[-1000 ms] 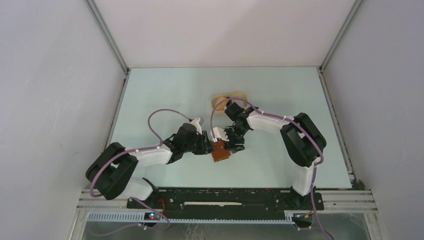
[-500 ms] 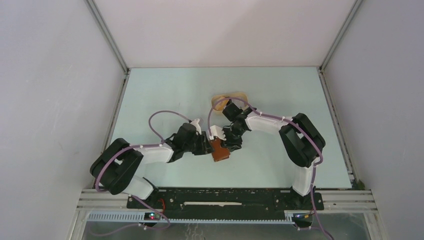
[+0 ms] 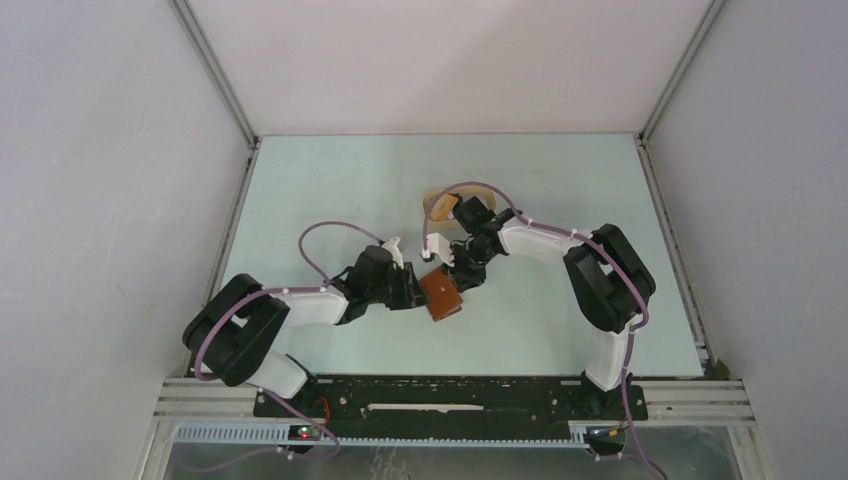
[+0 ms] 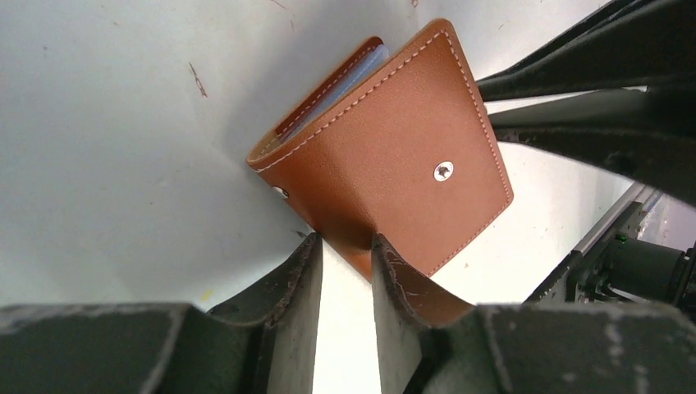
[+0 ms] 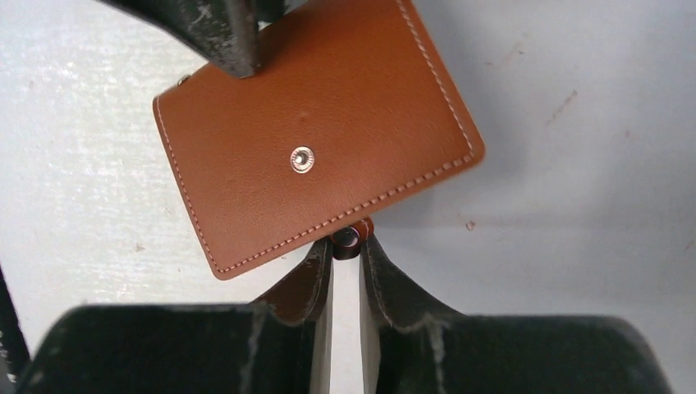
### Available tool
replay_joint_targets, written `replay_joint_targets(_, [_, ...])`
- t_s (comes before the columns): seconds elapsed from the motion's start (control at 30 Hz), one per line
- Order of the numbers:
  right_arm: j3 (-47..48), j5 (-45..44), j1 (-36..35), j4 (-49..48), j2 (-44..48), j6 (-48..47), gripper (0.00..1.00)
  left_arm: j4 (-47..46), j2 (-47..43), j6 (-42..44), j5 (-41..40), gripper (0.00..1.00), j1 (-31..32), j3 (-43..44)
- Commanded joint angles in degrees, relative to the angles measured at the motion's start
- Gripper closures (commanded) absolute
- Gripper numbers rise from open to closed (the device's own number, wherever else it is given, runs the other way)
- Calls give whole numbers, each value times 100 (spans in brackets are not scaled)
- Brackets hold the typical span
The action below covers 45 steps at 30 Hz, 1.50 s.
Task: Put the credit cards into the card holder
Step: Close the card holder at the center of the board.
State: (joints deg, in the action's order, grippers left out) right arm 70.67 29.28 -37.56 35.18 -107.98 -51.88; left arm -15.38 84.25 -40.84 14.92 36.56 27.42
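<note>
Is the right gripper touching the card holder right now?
Touching. The right wrist view shows the right gripper pinching the small snap tab that sticks out from the edge of the card holder.

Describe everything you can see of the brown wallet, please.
The wallet is a small reddish-brown bifold, leather by its look, with pale stitching along the edges and a round metal snap on its face. It is folded almost shut; a light blue card shows between the flaps. It is near the middle of the table. The left gripper pinches the folded edge; the right gripper pinches its small snap tab.
</note>
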Motion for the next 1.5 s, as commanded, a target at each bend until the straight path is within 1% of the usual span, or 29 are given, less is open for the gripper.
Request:
replay_joint_targets(0.0, [245, 201, 149, -283, 270, 1206, 85, -283, 138, -116, 216, 67, -51, -101])
replay_joint_targets(0.07, [355, 201, 189, -90, 187, 1636, 85, -302, 180, -117, 249, 68, -67, -90])
replay_joint_targets(0.17, [392, 470, 289, 80, 142, 1891, 83, -290, 237, -88, 298, 68, -70, -42])
replay_joint_targets(0.37, [393, 767, 563, 150, 166, 2112, 74, -78, 322, 20, 309, 69, -72, 115])
replay_joint_targets(0.57, [482, 703, 739, 378, -76, 2478, 66, 132, 470, 104, 336, 69, -71, 301])
replay_joint_targets(0.67, [516, 823, 861, 486, -96, 2503, 57, 321, 511, 164, 339, 70, -72, 445])
replay_joint_targets(0.8, [512, 1048, 1094, 605, 44, 2419, 36, 721, 492, 277, 268, 71, -74, 692])
replay_joint_targets(0.87, [509, 1098, 1202, 690, 146, 2311, 32, 848, 459, 332, 243, 71, -75, 794])
replay_joint_targets(1.03, [513, 1380, 1521, 846, 486, 2067, 30, 1116, 246, 443, 152, 71, -71, 932])
replay_joint_targets(1.13, [411, 1550, 1658, 731, 777, 2029, 29, 1226, 35, 529, 113, 71, -75, 1017])
replay_joint_targets(1.2, [271, 1588, 1681, 507, 1086, 2075, 30, 1320, -82, 573, 99, 71, -83, 1118])
replay_joint_targets(1.3, [-142, 1426, 1675, -316, 1780, 2333, 31, 1474, -242, 614, 99, 72, -72, 1360])
replay_joint_targets(1.33, [-275, 1332, 1666, -563, 2024, 2371, 29, 1498, -295, 630, 103, 73, -70, 1423])
replay_joint_targets(1.37, [-348, 1249, 1669, -733, 2184, 2437, 20, 1500, -342, 656, 107, 73, -74, 1483])
replay_joint_targets(1.4, [-343, 1031, 1691, -913, 2200, 2976, 3, 1500, -388, 689, 108, 73, -70, 1528])
replay_joint_targets(1.43, [-203, 968, 1776, -799, 2051, 3391, 1, 1499, -424, 725, 96, 73, -70, 1563])
replay_joint_targets(1.47, [82, 1450, 1921, -448, 1760, 3409, 0, 1502, -453, 779, 75, 73, -70, 1591])
